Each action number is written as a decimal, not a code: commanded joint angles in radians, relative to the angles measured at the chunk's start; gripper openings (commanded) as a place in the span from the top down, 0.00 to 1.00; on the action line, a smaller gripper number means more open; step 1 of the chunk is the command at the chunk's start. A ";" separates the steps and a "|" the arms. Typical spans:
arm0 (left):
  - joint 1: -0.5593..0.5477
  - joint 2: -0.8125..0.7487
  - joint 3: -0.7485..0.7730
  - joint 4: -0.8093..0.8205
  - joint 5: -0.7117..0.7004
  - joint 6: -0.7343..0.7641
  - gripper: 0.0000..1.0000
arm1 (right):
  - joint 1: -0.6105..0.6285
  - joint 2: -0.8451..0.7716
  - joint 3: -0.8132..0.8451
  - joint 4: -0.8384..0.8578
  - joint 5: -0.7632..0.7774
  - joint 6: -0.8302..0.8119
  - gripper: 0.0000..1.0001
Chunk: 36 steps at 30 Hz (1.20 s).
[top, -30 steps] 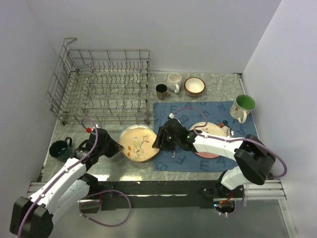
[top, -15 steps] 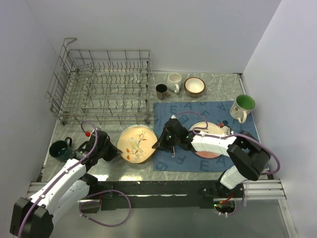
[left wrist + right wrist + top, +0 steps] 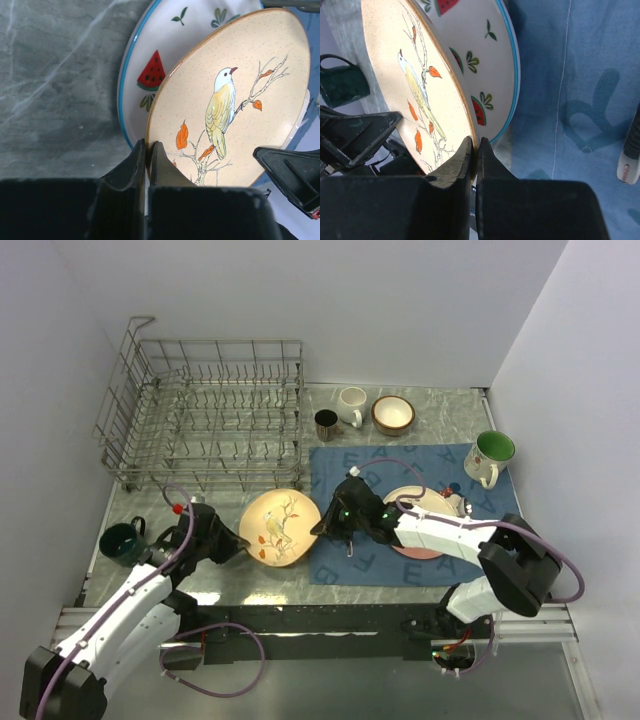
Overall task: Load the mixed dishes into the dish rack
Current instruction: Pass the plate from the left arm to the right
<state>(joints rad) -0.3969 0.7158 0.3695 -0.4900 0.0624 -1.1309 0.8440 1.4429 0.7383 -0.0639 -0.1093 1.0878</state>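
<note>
A tan plate with a painted bird (image 3: 280,528) hangs tilted above a white, blue-rimmed watermelon plate (image 3: 150,65), which lies on the marble table. My left gripper (image 3: 238,538) is shut on the tan plate's left rim, seen close up in the left wrist view (image 3: 148,145). My right gripper (image 3: 321,525) is shut on the opposite rim (image 3: 475,141). The tan plate (image 3: 415,85) stands clear of the white plate (image 3: 480,60) on that side. The grey wire dish rack (image 3: 205,425) stands at the back left with nothing in it.
A dark green mug (image 3: 122,542) sits left of my left arm. A dark mug (image 3: 326,423), a white mug (image 3: 352,403) and a brown-rimmed bowl (image 3: 393,414) stand behind the blue placemat (image 3: 380,565). A green-lined mug (image 3: 492,455) and a pink-and-cream plate (image 3: 432,502) are at the right.
My right gripper has closed on the tan plate's right rim. The plate is now in a tilted hold between both grippers.
</note>
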 commanded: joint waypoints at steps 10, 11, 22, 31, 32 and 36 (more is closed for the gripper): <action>-0.010 -0.078 0.081 0.088 0.022 0.085 0.11 | 0.055 -0.234 0.046 -0.181 0.169 -0.174 1.00; -0.010 -0.087 0.086 0.096 0.022 0.092 0.07 | 0.056 -0.251 0.041 -0.197 0.174 -0.175 1.00; -0.010 -0.070 0.166 0.059 -0.036 0.158 0.01 | 0.055 -0.395 0.059 -0.218 0.148 -0.166 1.00; -0.010 -0.079 0.207 0.008 -0.073 0.184 0.01 | 0.055 -0.457 0.141 -0.339 0.223 -0.223 1.00; -0.010 -0.079 0.223 0.001 -0.102 0.187 0.01 | 0.056 -0.466 0.173 -0.359 0.246 -0.244 1.00; -0.010 -0.072 0.258 -0.036 -0.148 0.200 0.00 | 0.056 -0.475 0.275 -0.436 0.312 -0.307 1.00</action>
<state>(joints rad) -0.4046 0.6453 0.5587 -0.4927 -0.0181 -0.9577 0.8925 1.0370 0.8383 -0.5625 0.1158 0.8211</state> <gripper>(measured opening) 0.994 0.042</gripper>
